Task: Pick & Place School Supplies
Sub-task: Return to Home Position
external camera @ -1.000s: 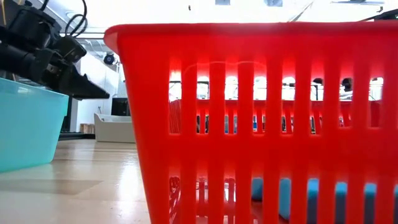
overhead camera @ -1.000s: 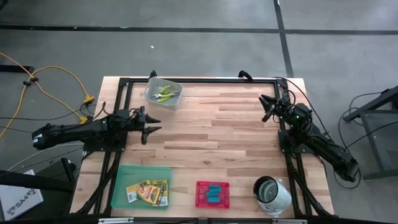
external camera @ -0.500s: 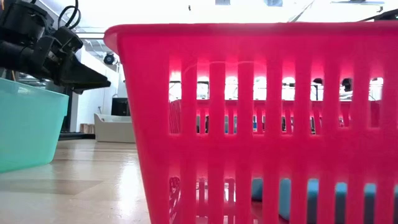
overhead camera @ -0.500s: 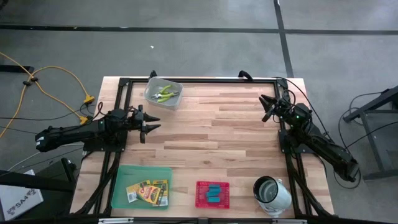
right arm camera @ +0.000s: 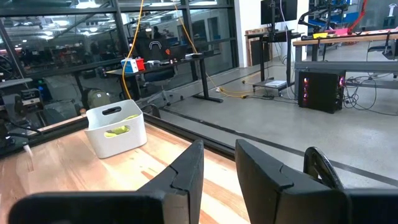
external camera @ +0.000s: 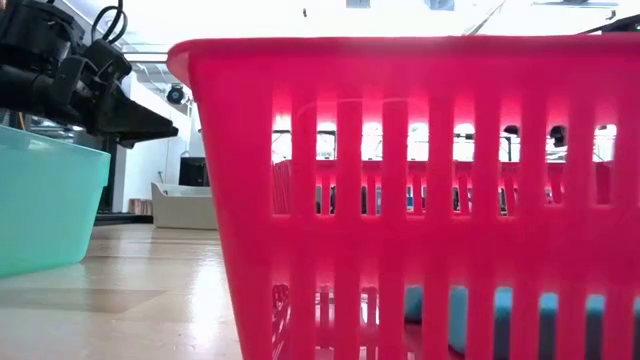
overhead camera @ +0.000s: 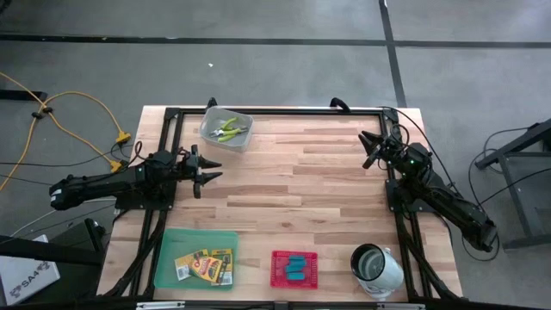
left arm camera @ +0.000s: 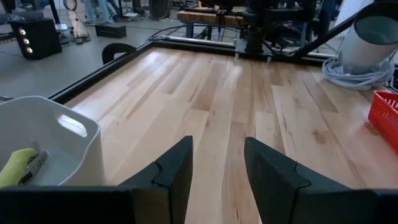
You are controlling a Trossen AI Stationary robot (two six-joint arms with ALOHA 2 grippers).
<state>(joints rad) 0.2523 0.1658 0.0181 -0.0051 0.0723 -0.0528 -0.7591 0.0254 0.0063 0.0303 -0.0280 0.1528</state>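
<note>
High view: three yellow-orange crayon boxes (overhead camera: 205, 265) lie side by side in the green tray (overhead camera: 169, 239) at the table's near edge, their print too small to read; light-blue erasers (overhead camera: 295, 266) lie in the red tray (overhead camera: 277, 281) just beside it; pliers (overhead camera: 225, 129) with yellow-green handles lie in the clear tray (overhead camera: 209, 137) at the far edge; a white box (overhead camera: 26, 277) on the floor reads roughly "SA4".

Low view: the erasers show as blue patches through the red tray's bottom slots.

Left wrist view: the left gripper (overhead camera: 209, 171), over the table's left side, has its fingers parted and empty.

Right wrist view: the right gripper (overhead camera: 365, 148), at the far right, shows a narrower gap, nothing held.
</note>
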